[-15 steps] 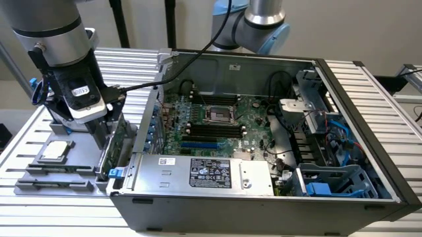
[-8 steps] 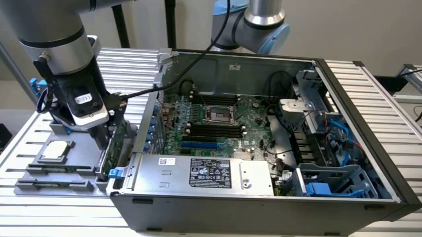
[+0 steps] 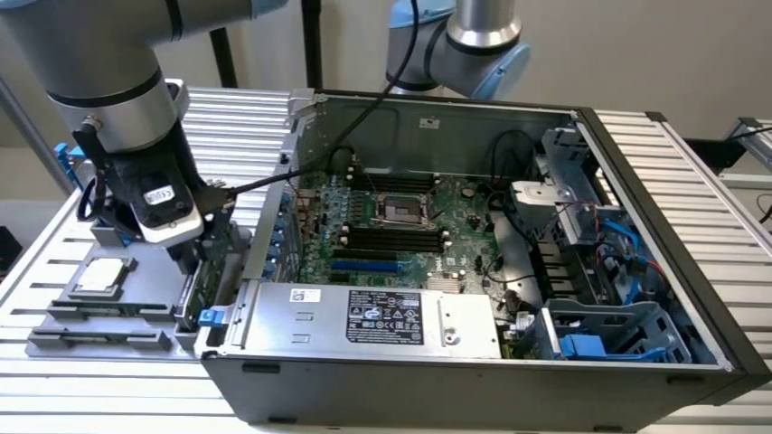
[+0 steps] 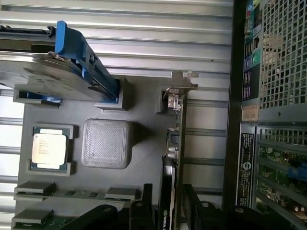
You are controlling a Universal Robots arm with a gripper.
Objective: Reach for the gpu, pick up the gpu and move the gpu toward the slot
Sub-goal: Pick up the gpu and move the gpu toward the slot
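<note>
The gpu (image 4: 173, 143) stands edge-on in a holder on the grey parts tray (image 4: 144, 120), a thin green card with its silver bracket (image 4: 184, 79) at the far end. In the exterior view the gpu (image 3: 197, 287) sits just outside the computer case's wall, on the exterior view's left. My gripper (image 3: 191, 258) is lowered right over it. In the wrist view my gripper (image 4: 169, 211) is open and straddles the card. One black finger (image 4: 145, 206) stands on each side with narrow gaps. The blue expansion slot (image 3: 362, 268) lies on the motherboard inside the case.
The tray also holds a silver-topped chip (image 4: 49, 148), a hard drive in a blue frame (image 4: 53, 72), a grey block (image 4: 106, 143) and memory sticks (image 3: 103, 312). The open computer case (image 3: 483, 362) has a power supply (image 3: 374, 316) and a tall wall next to the gpu.
</note>
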